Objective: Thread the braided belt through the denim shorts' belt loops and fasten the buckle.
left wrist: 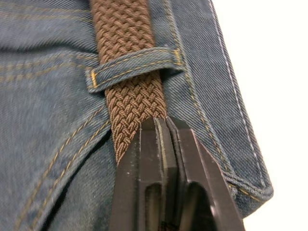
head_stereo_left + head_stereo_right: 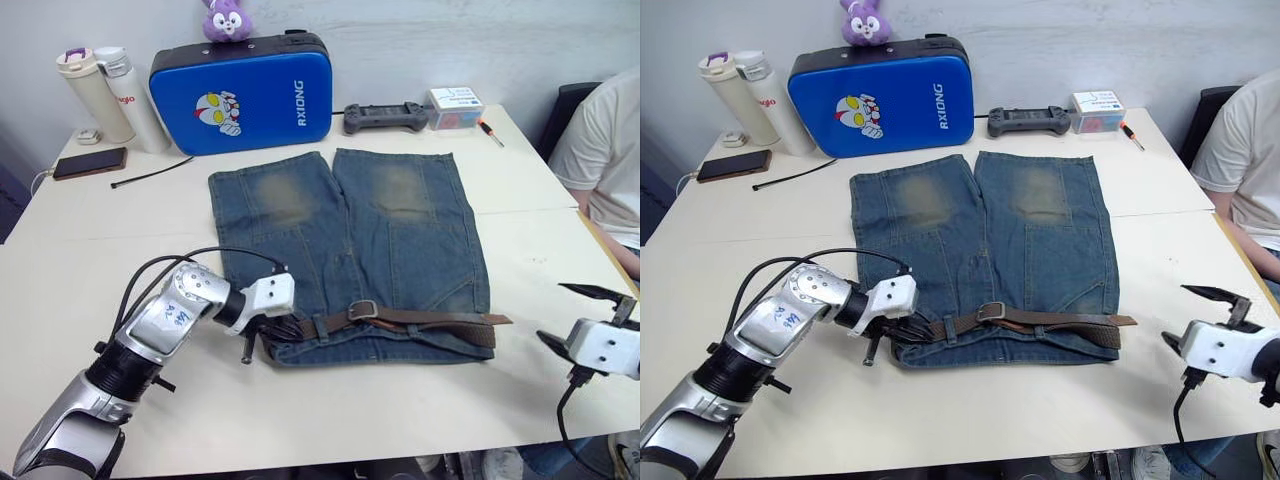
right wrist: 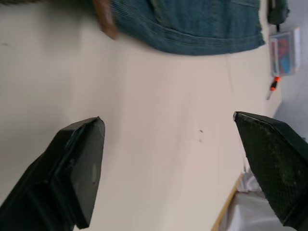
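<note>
The white table (image 2: 400, 430) carries the denim shorts (image 2: 350, 250) spread flat near its middle, legs with faded yellowish patches pointing to the far edge and the waistband nearest the robot. Along that waistband lies the braided belt (image 2: 430, 322), dark brown, passing under the belt loops (image 1: 132, 67); the silver buckle (image 2: 363, 310) sits about mid-waist, and the belt's free end pokes just past the shorts' right edge. The left gripper (image 1: 161, 130) is at the waistband's left corner, its black fingers pressed together on the belt's woven strap just beside one loop. The right gripper (image 3: 168, 130) hangs above bare tabletop well to the right of the shorts, fingers spread wide, gripping nothing. Bare table lies in front of the waistband and to both sides of the shorts. Behind the legs stand a blue padded case (image 2: 240, 98) and two bottles (image 2: 110, 95), with a phone (image 2: 90, 162), a game controller (image 2: 385, 118) and a small box (image 2: 453, 107) along the far edge. A person (image 2: 605, 150) sits at the right side.
</note>
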You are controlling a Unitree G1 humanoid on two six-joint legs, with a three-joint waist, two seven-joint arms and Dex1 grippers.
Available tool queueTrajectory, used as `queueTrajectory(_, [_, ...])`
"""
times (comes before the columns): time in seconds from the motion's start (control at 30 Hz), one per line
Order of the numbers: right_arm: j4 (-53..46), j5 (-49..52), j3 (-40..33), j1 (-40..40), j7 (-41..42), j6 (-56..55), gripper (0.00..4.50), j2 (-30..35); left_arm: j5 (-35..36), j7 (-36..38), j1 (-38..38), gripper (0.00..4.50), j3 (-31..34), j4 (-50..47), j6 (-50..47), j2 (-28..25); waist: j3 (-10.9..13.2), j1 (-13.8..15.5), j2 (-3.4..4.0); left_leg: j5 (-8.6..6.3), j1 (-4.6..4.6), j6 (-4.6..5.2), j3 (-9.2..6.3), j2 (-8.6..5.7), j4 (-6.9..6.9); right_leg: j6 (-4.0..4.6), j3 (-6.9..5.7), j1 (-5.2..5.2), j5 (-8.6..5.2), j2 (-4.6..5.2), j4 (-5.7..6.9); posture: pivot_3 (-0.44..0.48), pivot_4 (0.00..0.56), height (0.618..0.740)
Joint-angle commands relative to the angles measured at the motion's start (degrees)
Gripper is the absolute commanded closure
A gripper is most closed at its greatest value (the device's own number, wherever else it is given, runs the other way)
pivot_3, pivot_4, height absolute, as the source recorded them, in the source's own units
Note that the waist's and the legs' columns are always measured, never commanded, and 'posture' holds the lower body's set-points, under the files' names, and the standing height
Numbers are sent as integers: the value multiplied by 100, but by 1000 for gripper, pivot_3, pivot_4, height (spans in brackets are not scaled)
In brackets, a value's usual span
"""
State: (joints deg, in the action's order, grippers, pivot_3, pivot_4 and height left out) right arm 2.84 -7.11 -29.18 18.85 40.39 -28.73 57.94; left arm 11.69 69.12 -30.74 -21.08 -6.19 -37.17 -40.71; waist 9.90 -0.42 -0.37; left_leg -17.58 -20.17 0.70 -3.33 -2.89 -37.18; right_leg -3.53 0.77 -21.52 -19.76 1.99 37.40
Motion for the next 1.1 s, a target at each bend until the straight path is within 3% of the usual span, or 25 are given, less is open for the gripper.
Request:
queueTrajectory(0.03, [-20, 309, -255, -182, 43, 30, 0, 149, 514, 170, -253, 2656, 486, -167, -539, -92, 9, 12, -10, 0, -2, 0, 0, 0, 0, 0, 0, -1, 0, 0, 0, 0, 150, 740])
queueTrajectory(0.17, [-162, 751, -289, -332, 357, 478, 0, 186, 937, 320, -482, 871, 910, -283, -929, -334, 25, 34, -26, 1, -8, -3, -1, 0, 0, 0, -2, -6, 0, 2, -6, 0, 150, 740])
queueTrajectory(0.23, [-447, 1354, -353, -368, 638, 1213, 0, 142, 1185, 371, -561, 23, 1252, -268, -1168, -563, 30, 35, -25, 0, -11, -5, -1, 0, 0, 0, -3, -6, 0, 4, -11, 0, 150, 740])
queueTrajectory(0.4, [-1328, 2908, -613, -336, 1188, 3303, 0, 84, 1551, 388, -248, 23, 2062, -230, -1220, -1154, 39, 25, -19, -2, -11, -6, -2, 4, 1, 0, -3, -8, 0, 5, -13, 0, 150, 740])
queueTrajectory(0.53, [-1715, 4120, -930, -193, 1556, 4963, 0, 49, 1404, -528, 404, 23, 3268, -101, -259, -893, 40, 54, -17, -6, -15, -3, -10, 7, 4, 0, -11, -7, 0, 9, -26, 0, 150, 740])
queueTrajectory(0.6, [-1761, 4517, -1040, -211, 1614, 5428, 0, -48, 1656, -908, 531, 23, 3836, -32, -373, -730, 45, 90, -27, -10, -20, 4, -13, 6, 2, 0, -17, -6, 0, 13, -33, 0, 150, 740])
queueTrajectory(0.67, [-1687, 4664, -1045, -338, 1619, 5592, 0, -152, 1974, -1166, 1015, 23, 4279, -497, -629, -548, 48, 118, -31, -13, -26, 6, -18, 6, 0, -3, -23, -7, 3, 15, -41, 0, 150, 740])
queueTrajectory(0.83, [-1369, 4618, -729, -847, 1483, 5619, 0, -479, 2077, -2085, 2607, 23, 4670, -2147, -909, -34, 43, 130, -21, -39, -37, 20, -12, 6, 2, -10, -20, -8, 4, 20, -76, 0, 150, 740])
queueTrajectory(1.1, [-1006, 4151, -252, -1202, 1463, 5277, 0, -745, 1821, -2858, 3877, 23, 4576, -2668, -330, 642, 40, 203, -3, -40, -36, 17, -12, 5, 1, -11, -26, -5, 5, 22, -75, 0, 150, 740])
